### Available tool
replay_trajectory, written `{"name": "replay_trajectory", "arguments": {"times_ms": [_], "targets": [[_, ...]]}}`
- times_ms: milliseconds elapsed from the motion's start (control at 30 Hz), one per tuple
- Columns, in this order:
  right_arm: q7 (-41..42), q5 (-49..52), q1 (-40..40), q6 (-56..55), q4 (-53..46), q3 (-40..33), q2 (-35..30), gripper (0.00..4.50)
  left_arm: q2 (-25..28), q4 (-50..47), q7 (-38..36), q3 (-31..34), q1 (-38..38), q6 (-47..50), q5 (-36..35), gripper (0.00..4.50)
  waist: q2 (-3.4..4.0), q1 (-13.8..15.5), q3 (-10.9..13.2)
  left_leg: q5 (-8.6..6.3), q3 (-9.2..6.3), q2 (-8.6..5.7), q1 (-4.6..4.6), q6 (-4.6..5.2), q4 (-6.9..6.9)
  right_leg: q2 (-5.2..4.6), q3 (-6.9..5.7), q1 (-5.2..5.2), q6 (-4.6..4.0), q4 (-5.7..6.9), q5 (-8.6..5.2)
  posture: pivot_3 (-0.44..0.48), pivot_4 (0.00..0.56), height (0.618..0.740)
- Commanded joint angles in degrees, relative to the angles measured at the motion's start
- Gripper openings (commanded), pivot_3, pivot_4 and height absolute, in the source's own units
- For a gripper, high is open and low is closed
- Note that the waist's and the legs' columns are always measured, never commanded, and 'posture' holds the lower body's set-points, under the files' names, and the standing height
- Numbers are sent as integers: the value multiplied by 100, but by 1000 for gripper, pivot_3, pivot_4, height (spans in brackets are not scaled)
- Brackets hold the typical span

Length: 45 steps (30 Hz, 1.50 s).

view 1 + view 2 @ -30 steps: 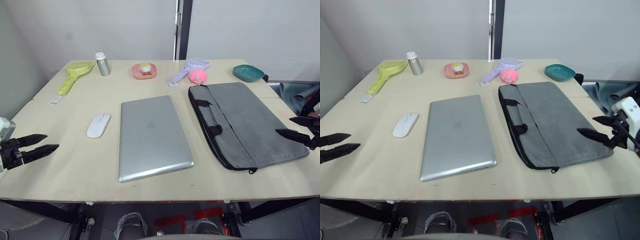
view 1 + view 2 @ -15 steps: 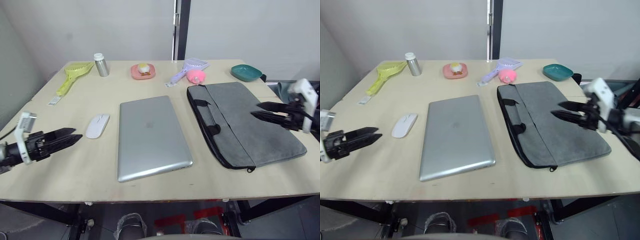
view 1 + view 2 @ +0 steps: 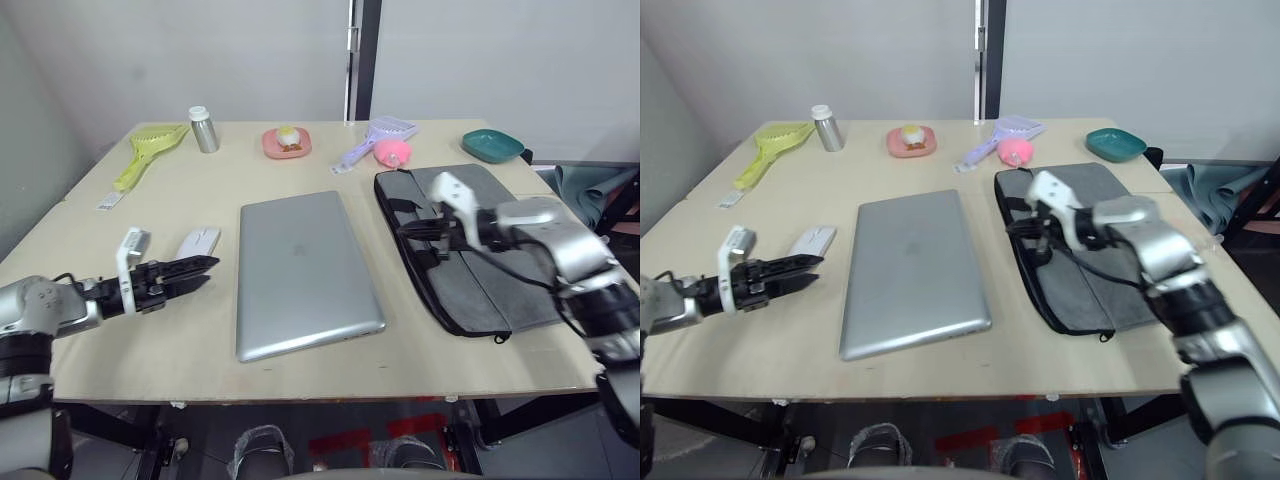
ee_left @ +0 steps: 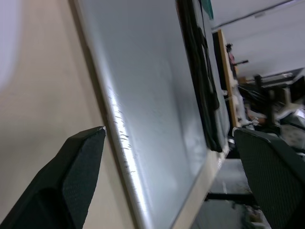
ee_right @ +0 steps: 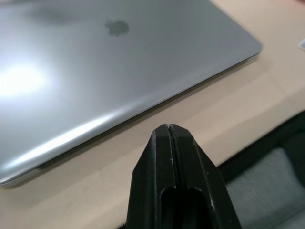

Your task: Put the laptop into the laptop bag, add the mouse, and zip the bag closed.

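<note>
Left gripper (image 3: 200,272) spread open beside the laptop (image 3: 305,272); right gripper (image 5: 178,162) pressed together over the bag (image 3: 495,260) edge. Laptop flat mid-table, between mouse (image 3: 198,241) and bag. Probably stiff, heavy, slick: best pinched at an edge.

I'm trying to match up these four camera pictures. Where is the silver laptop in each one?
Left eye view: the laptop lies mid-table, between the mouse and the laptop bag.
Right eye view: same spot, centre.
Left wrist view: a slanted slab beyond the left end effector.
Right wrist view: upper part, logo showing, beyond the right end effector.
Shared landmark: the bag's black edge.
</note>
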Motion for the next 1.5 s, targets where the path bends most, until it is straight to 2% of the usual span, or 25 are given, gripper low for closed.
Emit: {"name": "replay_trajectory", "arguments": {"times_ms": [33, 167, 367, 600, 933, 1200, 1500], "targets": [[-103, -635, -368, -678, 683, 229, 220, 17, -5, 342, 120, -45, -153, 57, 134, 4500, 0, -3, 1, 0, 0, 0, -3, 0, 0, 0, -1, -1, -1, -1, -1, 0, 150, 740], [-261, -1208, -604, -1220, 1416, 486, 588, 17, -184, 617, 128, -358, -348, -186, 370, 4500, -1, 13, 1, 1, -16, -2, -29, 0, 0, 0, -15, -10, -2, -8, 0, 0, 150, 740], [-981, -2126, -977, -1749, 2495, 774, 1148, 17, -439, 1206, 114, -632, -776, -662, 740, 4500, -1, 18, 1, 1, -23, -8, -2, -2, 6, -8, -17, 13, -3, 5, 0, 0, 150, 740], [-1159, -2536, -1144, -1975, 3052, 815, 1550, 17, -781, 1745, 67, -865, -1114, -1061, 1061, 4500, 2, 11, -2, 3, -25, -13, 17, -4, 6, -18, -17, 34, -3, 25, 1, 0, 150, 740], [-824, -2278, -1162, -1825, 2837, 509, 2238, 17, -1034, 1666, -337, -1052, -975, -1055, 1191, 4500, 20, 8, -11, 3, -23, -15, 50, -4, 3, -36, -26, 61, -11, 31, 7, 0, 150, 740], [-712, -2427, -1174, -1849, 2834, 436, 2148, 17, -1053, 1509, -519, -1028, -916, -965, 1220, 4500, 23, 6, -10, 3, -10, -16, 51, -4, -10, -34, -17, 61, -11, -4, 4, 0, 150, 740], [-284, -1972, -995, -1422, 2388, 146, 2353, 17, -1002, 1451, -756, -1054, -895, -898, 1227, 4500, 25, 4, -9, 4, -4, -16, 22, -3, -37, -32, -23, 47, -11, -49, 5, 0, 150, 740]]}}
